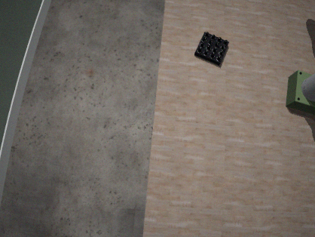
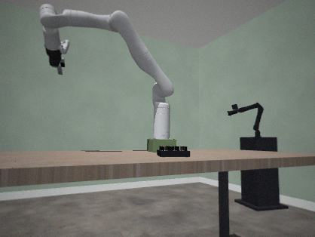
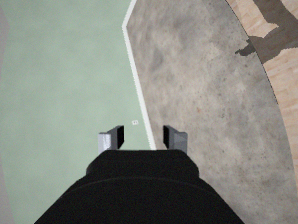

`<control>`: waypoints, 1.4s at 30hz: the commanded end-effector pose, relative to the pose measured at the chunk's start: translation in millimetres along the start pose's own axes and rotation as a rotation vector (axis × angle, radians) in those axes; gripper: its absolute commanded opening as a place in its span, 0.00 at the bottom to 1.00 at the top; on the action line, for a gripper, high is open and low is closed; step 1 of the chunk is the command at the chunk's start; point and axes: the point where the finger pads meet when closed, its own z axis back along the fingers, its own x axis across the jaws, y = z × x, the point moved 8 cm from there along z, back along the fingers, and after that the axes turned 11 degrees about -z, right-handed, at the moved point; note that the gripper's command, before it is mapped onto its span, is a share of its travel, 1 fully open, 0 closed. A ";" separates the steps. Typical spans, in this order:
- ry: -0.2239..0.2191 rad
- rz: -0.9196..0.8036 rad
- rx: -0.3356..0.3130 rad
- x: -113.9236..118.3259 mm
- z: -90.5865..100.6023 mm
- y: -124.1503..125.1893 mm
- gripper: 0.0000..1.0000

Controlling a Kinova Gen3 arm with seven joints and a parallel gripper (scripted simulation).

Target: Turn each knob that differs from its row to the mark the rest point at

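The knob box (image 1: 212,48) (image 2: 173,152) is a small black box with rows of black knobs. It stands on the wooden table (image 1: 233,158) (image 2: 94,160), near the arm's green base (image 1: 298,92) (image 2: 158,144). The knob lines and marks are too small to read in any view. My gripper (image 2: 60,69) (image 3: 143,133) is open and empty. It hangs high in the air, far to the left of the box and beyond the table's edge. In the wrist view it looks down at the concrete floor and the green wall, and the box is out of view.
A black pedestal (image 2: 259,171) with a small dark camera arm (image 2: 245,110) stands on the floor at the right, beyond the table. A table leg (image 2: 224,201) shows under the table's right part.
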 end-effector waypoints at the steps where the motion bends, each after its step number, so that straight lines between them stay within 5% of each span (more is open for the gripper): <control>1: 0.000 -0.002 -0.001 -1.2 0.4 -0.3 1.00; 22: -0.004 -0.010 -0.004 -1.8 1.4 -0.5 1.00; 34: -0.036 -0.027 -0.016 12.2 7.5 3.6 1.00; 42: -0.101 -0.064 -0.037 40.7 22.7 13.9 1.00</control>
